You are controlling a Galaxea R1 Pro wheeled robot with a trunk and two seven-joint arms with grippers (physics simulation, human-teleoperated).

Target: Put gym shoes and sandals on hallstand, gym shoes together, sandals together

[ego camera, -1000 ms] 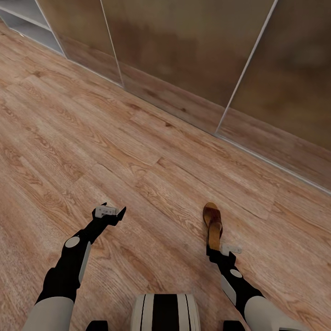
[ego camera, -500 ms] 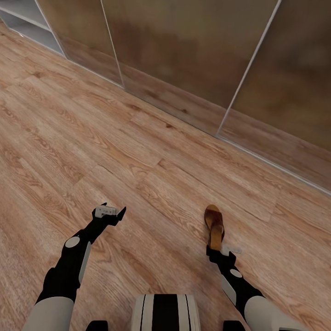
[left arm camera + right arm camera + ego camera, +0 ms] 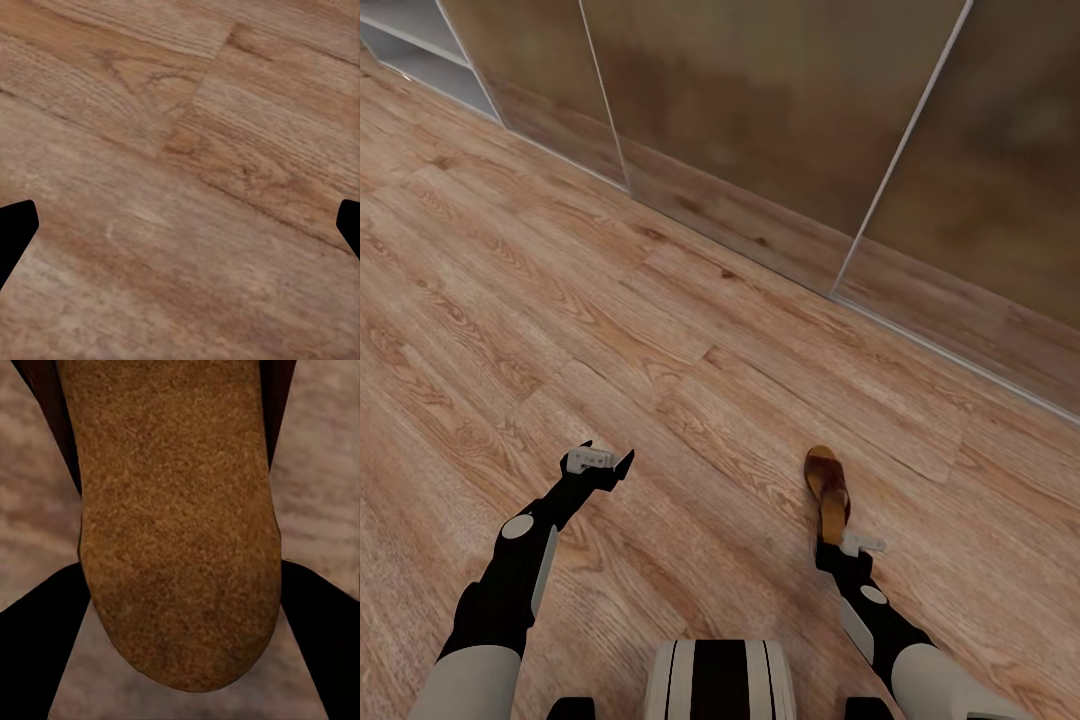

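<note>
One sandal (image 3: 827, 490), dark brown with a tan footbed, sticks out forward from my right gripper (image 3: 832, 545), which is shut on its heel end. In the right wrist view the tan footbed (image 3: 176, 517) lies between the two black fingers (image 3: 37, 645), with the corridor floor (image 3: 315, 472) behind it. My left gripper (image 3: 600, 458) stands open with nothing in it, over bare floor planks (image 3: 180, 150). A corner of the pale grey hallstand (image 3: 420, 50) shows at the far left of the head view. The gym shoes are out of view.
Tall reflective sliding door panels (image 3: 760, 110) with thin pale frames run along the far side of the floor (image 3: 560, 300), from the hallstand toward the right. My own base (image 3: 720, 680) shows at the near edge, between the arms.
The head view is framed much the same as before. The right gripper and its sandal sit in nearly the same place in the picture. The left arm looks unchanged.
</note>
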